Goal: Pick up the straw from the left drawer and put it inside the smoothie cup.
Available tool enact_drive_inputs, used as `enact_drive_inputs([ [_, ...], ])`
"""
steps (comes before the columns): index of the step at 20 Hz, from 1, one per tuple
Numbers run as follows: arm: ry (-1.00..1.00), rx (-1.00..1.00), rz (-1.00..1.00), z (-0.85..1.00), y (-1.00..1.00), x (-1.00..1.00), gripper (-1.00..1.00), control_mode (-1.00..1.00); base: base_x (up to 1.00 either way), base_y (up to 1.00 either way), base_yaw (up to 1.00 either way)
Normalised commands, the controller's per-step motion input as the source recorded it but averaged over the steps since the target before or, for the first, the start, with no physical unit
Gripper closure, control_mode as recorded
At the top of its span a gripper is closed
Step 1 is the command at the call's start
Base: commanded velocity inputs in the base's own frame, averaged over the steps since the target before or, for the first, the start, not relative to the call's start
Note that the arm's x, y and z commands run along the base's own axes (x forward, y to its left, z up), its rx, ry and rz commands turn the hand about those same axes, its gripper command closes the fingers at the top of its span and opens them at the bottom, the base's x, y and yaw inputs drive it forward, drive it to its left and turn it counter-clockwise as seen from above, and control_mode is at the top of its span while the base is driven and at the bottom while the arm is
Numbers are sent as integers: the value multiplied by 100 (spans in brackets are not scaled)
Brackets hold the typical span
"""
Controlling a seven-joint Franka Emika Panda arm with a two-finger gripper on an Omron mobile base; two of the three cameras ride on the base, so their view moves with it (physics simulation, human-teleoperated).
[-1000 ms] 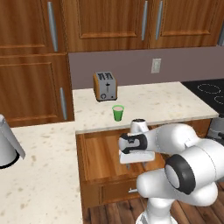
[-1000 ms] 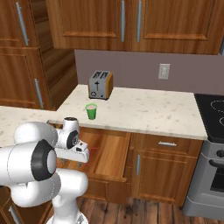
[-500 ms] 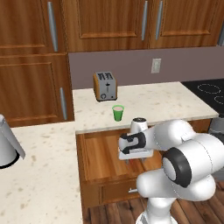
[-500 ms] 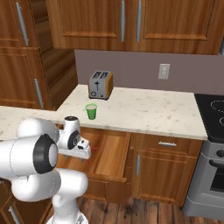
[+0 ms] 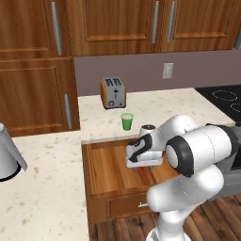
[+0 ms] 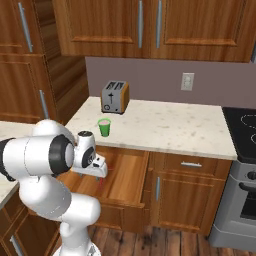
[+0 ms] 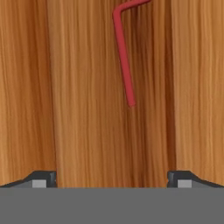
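The left drawer stands pulled out below the counter edge. My gripper points down into it, close over the wooden bottom. The straw is thin and red with a bent end. It lies flat on the drawer bottom, just ahead of my open gripper and slightly right of its middle. Nothing is between the fingertips. A bit of red straw shows under the hand. The green smoothie cup stands upright on the counter behind the drawer.
A toaster stands at the back of the counter near the wall. A white appliance sits on the near left counter. A stove top lies to the right. Narrower drawer fronts flank the open drawer.
The hand has shifted only slightly over the drawer. The jaws have stayed wide apart and the straw has not moved.
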Motion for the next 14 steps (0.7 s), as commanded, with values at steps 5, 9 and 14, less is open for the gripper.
enact_drive_inputs([
  [5,0,0,0,-19,0,35,-100,-100,0,0,0],
  [9,0,0,0,-31,0,30,-100,-100,0,0,0],
  [14,0,0,0,-37,-6,26,-100,-100,0,0,0],
])
